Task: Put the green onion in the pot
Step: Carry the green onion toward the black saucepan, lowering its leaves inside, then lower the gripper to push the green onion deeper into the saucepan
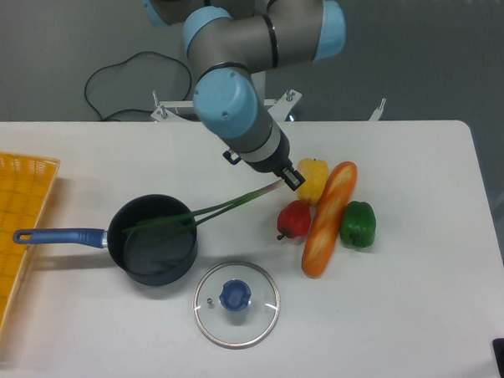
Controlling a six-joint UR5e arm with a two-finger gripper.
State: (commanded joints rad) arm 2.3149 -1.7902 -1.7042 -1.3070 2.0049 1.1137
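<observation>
The green onion point(207, 212) is a long thin stalk slanting down to the left, its leaves reaching over the rim and into the pot point(154, 239), a small black saucepan with a blue handle pointing left. My gripper point(289, 181) is shut on the onion's pale end, up and to the right of the pot, close to the yellow pepper. The arm's wrist leaves the fingers in view.
A yellow pepper point(313, 178), a red pepper point(294, 219), a bread loaf point(328, 217) and a green bell pepper point(357, 225) cluster right of the gripper. The glass lid point(236, 303) with a blue knob lies in front of the pot. A yellow basket point(7, 237) sits at the left edge.
</observation>
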